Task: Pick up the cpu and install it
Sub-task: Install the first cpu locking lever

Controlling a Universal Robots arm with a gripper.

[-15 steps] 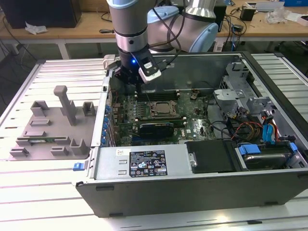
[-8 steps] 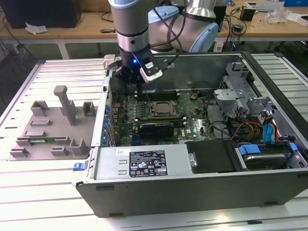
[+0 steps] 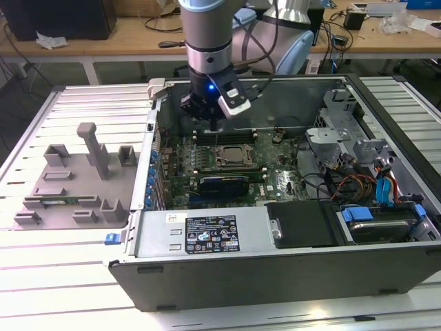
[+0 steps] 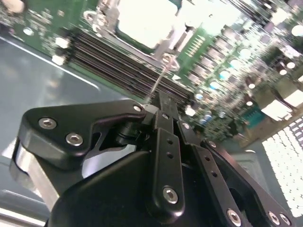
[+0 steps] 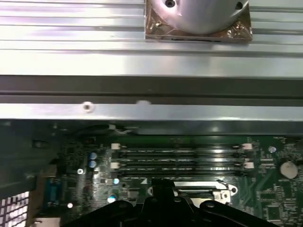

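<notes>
The cpu (image 3: 233, 156), a silvery-grey square, lies flat inside the black-and-metal socket frame (image 3: 234, 165) in the middle of the motherboard. In the second wrist view the cpu (image 4: 144, 19) looks pale and bright. My gripper (image 3: 211, 124) hangs just behind the socket, over the memory slots (image 3: 227, 134), with its black fingers (image 4: 165, 123) pressed together. A thin metal lever rod (image 4: 158, 80) rises from the socket corner to the fingertips. I cannot tell whether the rod is clamped. In the first wrist view the gripper (image 5: 163, 201) sits above the socket's edge (image 5: 199, 189).
The open computer case (image 3: 207, 276) lies on a slatted metal table (image 3: 83, 289). It holds a black drive carrier (image 3: 303, 224), cables (image 3: 358, 186) and drive bays on the exterior view's right. A grey fixture tray (image 3: 76, 179) stands on the exterior view's left. The case's back wall (image 5: 151, 111) is close to the gripper.
</notes>
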